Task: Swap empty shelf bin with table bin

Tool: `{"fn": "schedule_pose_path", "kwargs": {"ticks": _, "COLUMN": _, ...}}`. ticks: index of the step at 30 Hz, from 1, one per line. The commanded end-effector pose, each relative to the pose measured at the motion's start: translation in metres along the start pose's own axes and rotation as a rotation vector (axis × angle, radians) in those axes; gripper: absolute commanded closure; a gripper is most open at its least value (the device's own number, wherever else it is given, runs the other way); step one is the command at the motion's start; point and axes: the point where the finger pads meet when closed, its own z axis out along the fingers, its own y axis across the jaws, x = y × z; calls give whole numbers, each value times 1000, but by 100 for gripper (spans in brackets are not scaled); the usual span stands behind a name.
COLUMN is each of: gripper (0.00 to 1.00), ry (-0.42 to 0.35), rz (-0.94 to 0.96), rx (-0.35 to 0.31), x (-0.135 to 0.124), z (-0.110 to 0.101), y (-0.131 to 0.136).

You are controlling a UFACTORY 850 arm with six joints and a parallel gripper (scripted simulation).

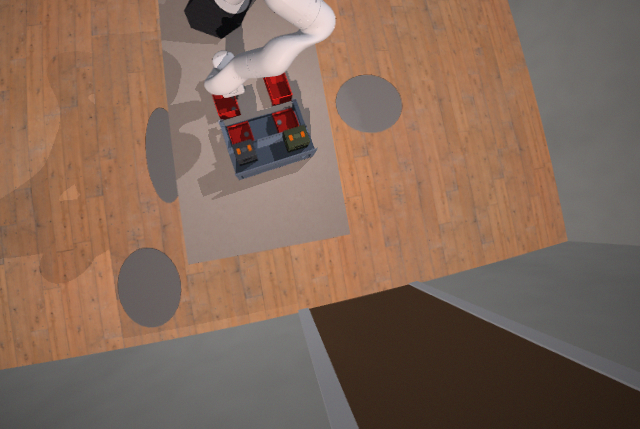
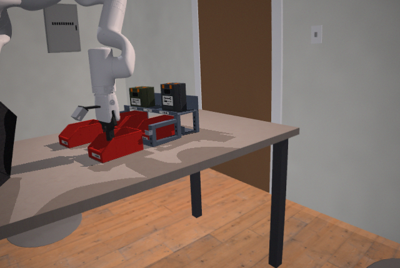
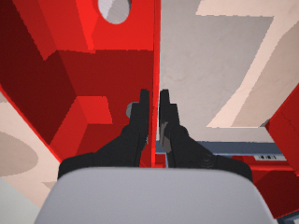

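Note:
The red open bin with parts (image 1: pixel 225 107) (image 2: pixel 124 148) (image 3: pixel 77 70) stands on the table; grey round parts show inside it in the wrist view. My gripper (image 2: pixel 110 137) (image 3: pixel 154 101) points down into it, one finger inside and one outside its side wall that faces the other table bin. The fingers are nearly together, but a narrow gap still shows beside the wall in the wrist view. The other red bin (image 1: pixel 279 88) (image 2: pixel 82 134) stands on the table and looks empty. The middle place (image 1: pixel 263 127) of the shelf holds no bin; my fingers hide part of it in the wrist view.
The blue-grey shelf (image 1: pixel 273 167) (image 2: pixel 178 126) (image 3: pixel 220 148) holds one red bin (image 1: pixel 238 135) (image 2: pixel 167 129) and another red bin (image 1: pixel 285 122) (image 3: pixel 280 189) on either side. A black case (image 1: pixel 246 154) (image 2: pixel 175 100) and a green case (image 1: pixel 296 141) (image 2: pixel 145 97) stand on its upper board.

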Motion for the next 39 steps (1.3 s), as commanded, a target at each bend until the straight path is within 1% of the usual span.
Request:
{"fn": "schedule_pose_path", "kwargs": {"ticks": 1, "gripper": 100, "ry": -1, "rz": 0, "rx": 1, "x": 0, "z": 0, "y": 0}}
{"fn": "schedule_pose_path", "kwargs": {"ticks": 31, "gripper": 100, "ry": -1, "rz": 0, "rx": 1, "x": 0, "z": -1, "y": 0}}
{"fn": "schedule_pose_path", "kwargs": {"ticks": 35, "gripper": 100, "ry": -1, "rz": 0, "rx": 1, "x": 0, "z": -5, "y": 0}}
{"fn": "schedule_pose_path", "kwargs": {"ticks": 39, "gripper": 100, "ry": -1, "rz": 0, "rx": 1, "x": 0, "z": -15, "y": 0}}
